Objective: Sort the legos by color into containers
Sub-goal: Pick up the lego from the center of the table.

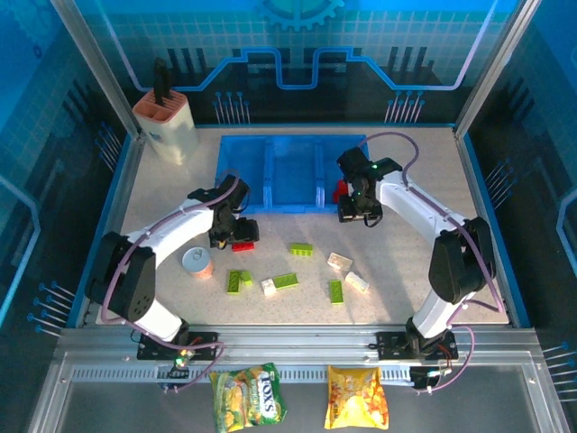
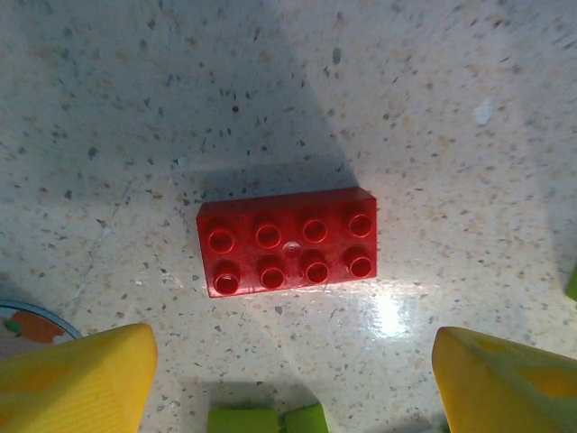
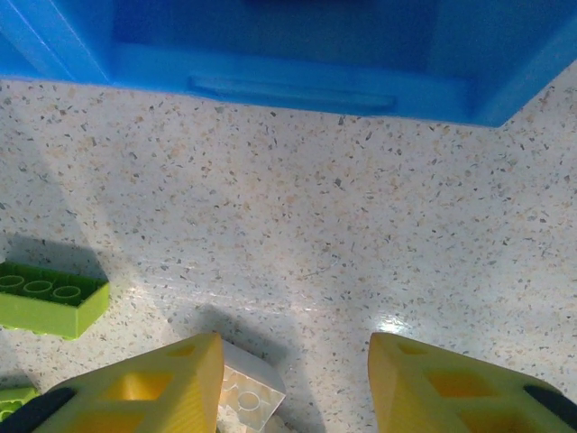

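Observation:
A red two-by-four lego (image 2: pixel 287 242) lies flat on the speckled table just beyond my left gripper (image 2: pixel 290 347), which is open and empty; the same lego (image 1: pixel 242 245) and gripper (image 1: pixel 233 233) show from above. Two lime green legos (image 2: pixel 266 419) lie below the gap between its fingers. My right gripper (image 3: pixel 290 347) is open, near the front wall of the blue three-compartment tray (image 3: pixel 288 90). A white lego (image 3: pixel 245 397) lies beside its left finger, underside showing. Another red lego (image 1: pixel 341 189) sits by the front of the tray (image 1: pixel 293 171). Green (image 1: pixel 300 249) and white (image 1: pixel 357 281) legos lie scattered nearer.
A small round can (image 1: pixel 196 262) stands left of the loose bricks, close to my left arm. A beige knife block (image 1: pixel 167 122) is at the back left. Two snack bags (image 1: pixel 248 397) lie below the table's near rail. Frame posts and walls border the table.

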Action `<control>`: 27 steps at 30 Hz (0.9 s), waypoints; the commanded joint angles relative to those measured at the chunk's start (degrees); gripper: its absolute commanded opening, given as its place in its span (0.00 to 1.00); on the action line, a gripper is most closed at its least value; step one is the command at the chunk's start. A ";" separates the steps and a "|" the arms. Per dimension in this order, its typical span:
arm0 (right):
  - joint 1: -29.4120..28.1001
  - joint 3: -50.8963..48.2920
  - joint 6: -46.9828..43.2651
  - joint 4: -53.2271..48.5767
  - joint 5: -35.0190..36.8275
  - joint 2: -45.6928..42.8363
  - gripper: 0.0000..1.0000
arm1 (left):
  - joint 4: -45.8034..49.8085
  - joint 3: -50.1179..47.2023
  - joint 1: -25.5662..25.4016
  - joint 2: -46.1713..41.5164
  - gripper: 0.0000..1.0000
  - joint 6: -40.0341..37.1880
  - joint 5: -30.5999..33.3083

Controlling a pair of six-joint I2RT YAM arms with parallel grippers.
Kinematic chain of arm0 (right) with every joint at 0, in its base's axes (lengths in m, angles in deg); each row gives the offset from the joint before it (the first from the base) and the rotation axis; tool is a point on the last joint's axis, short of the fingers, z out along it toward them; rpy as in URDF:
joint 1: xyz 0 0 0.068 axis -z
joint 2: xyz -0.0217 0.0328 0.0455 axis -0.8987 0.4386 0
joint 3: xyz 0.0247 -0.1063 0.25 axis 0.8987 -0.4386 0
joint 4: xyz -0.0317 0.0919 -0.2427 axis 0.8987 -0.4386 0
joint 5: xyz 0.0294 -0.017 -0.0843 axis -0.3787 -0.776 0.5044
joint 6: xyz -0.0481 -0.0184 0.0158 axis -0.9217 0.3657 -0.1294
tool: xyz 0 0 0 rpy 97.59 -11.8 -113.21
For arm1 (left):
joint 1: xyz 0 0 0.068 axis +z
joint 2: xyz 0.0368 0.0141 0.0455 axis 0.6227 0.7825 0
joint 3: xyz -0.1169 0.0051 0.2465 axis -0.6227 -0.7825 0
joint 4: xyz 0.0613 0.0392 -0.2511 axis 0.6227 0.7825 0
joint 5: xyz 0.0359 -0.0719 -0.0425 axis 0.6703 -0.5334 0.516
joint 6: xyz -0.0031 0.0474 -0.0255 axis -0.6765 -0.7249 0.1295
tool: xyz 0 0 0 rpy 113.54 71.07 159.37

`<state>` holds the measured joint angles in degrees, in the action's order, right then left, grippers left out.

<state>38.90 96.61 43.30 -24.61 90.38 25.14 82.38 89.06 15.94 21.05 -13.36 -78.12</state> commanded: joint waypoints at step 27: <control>-0.06 -4.05 1.34 0.58 0.93 -3.87 0.48 | -4.25 0.46 -1.51 12.29 0.78 4.51 1.61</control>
<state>38.90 93.38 43.93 -23.49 90.38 23.05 78.44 88.82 14.85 31.47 -9.55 -77.05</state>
